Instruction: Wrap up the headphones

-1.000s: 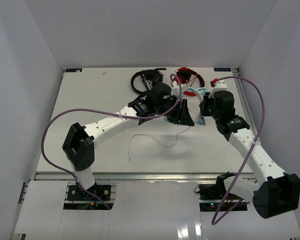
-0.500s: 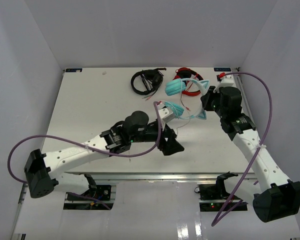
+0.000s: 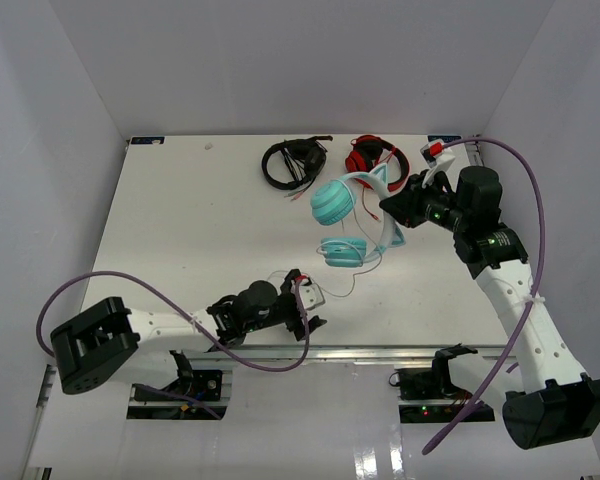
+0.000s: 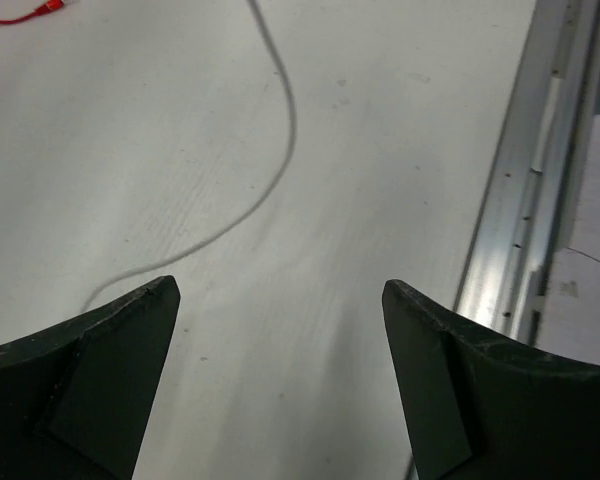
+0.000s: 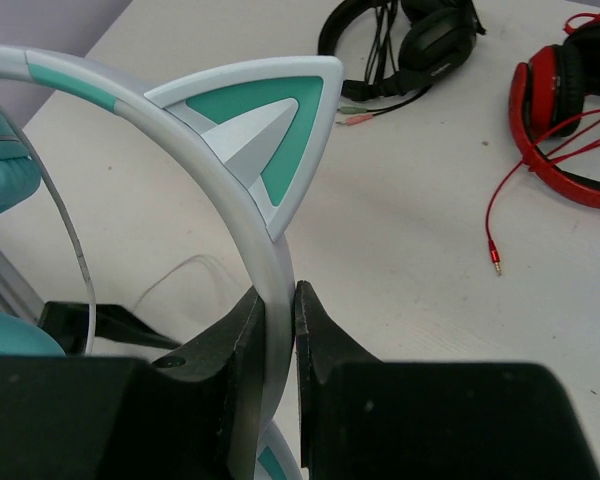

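White table (image 3: pixel 180 220). The teal headphones (image 3: pixel 332 203) are right of centre, in front of the black pair (image 3: pixel 292 160) and red pair (image 3: pixel 372 155) at the far edge. The right claw (image 5: pixel 278 300) is pinched tight on their headband (image 5: pixel 130 110), right below a cat ear (image 5: pixel 270 130). The left claw (image 4: pixel 280 300) is spread wide with nothing in it, low by the near edge, with the thin cable (image 4: pixel 280 130) lying on the table just ahead.

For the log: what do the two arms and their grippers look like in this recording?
The left arm and right arm are both built from white tubular links joined by bulky black joint housings. Each carries a loose purple cable. The left gripper and right gripper have matte black, wedge-shaped fingers with slightly scuffed edges.
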